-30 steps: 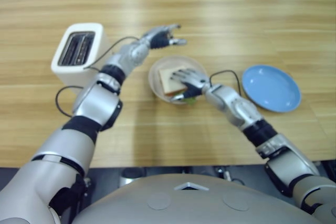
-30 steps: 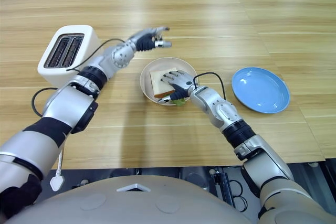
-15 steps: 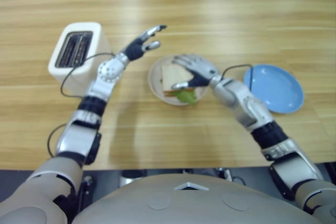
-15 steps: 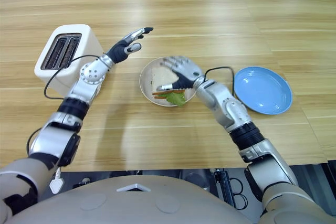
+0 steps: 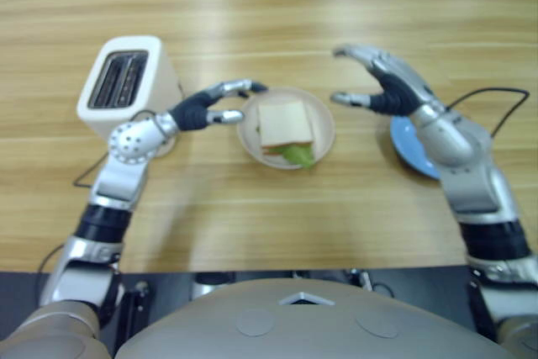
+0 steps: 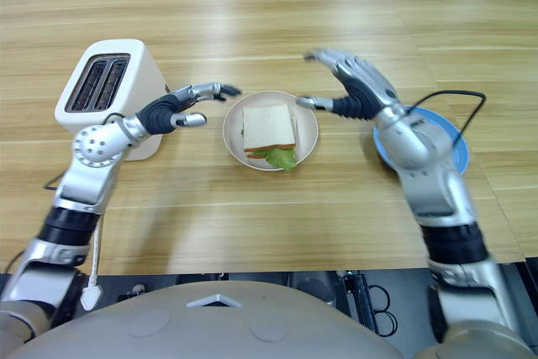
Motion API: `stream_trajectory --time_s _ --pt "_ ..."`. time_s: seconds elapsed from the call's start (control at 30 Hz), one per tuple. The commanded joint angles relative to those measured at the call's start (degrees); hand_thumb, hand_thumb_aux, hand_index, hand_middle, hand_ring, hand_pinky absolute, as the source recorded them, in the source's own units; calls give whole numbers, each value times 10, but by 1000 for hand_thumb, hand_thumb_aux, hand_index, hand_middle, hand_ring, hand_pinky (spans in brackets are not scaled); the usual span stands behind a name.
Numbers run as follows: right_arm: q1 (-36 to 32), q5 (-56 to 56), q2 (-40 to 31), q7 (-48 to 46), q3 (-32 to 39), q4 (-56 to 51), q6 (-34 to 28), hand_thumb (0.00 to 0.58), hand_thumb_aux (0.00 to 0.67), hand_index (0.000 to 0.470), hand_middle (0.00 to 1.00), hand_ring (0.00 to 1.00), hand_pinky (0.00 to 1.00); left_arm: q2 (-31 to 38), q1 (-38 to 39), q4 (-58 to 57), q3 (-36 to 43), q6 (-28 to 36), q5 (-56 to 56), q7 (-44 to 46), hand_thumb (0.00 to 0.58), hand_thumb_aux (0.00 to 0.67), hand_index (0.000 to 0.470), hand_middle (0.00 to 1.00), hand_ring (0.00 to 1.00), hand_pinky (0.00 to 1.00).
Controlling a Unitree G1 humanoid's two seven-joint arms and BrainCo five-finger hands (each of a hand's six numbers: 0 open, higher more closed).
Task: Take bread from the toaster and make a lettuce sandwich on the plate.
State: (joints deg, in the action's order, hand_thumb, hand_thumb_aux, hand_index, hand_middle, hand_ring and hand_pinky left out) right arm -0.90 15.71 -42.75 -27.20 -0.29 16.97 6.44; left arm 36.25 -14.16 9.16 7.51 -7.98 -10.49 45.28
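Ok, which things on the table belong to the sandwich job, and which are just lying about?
Part of the job:
- toaster, its slots look empty
- beige plate
- sandwich on that plate
- lettuce poking out of its near edge

Lying about:
- blue plate, partly behind the right arm, nothing seen on it

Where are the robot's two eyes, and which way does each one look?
Left eye view: on the head, looking forward and down at the table; the left hand and right hand show, with their arms.
Right eye view: on the head just beside it, facing the same way; both arms and hands show.
Shared: the toaster, the sandwich on its plate, and the blue plate.
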Motion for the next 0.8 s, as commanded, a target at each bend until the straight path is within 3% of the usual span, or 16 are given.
stream_trajectory --time_s 0.03,0.13,0.37,0.53,0.8 --pt "80 -70 -59 -115 -18 61 -50 580 670 460 1000 1000 1000 93 49 67 28 72 -19 114 580 670 460 1000 1000 1000" --pt "120 -95 -89 -164 -14 94 -81 580 670 460 1000 1000 1000 140 86 98 49 97 13 140 580 670 460 1000 1000 1000" --pt "101 -65 -80 -204 71 79 -119 580 670 460 1000 1000 1000 119 102 99 141 123 91 150 580 670 460 1000 1000 1000" --pt "65 -25 -48 -214 153 14 -122 580 670 460 1000 1000 1000 52 70 9 218 107 163 138 580 670 460 1000 1000 1000" --pt "-57 55 34 -185 248 -179 -78 580 670 460 1000 1000 1000 -36 -28 -206 244 38 263 50 580 670 460 1000 1000 1000"
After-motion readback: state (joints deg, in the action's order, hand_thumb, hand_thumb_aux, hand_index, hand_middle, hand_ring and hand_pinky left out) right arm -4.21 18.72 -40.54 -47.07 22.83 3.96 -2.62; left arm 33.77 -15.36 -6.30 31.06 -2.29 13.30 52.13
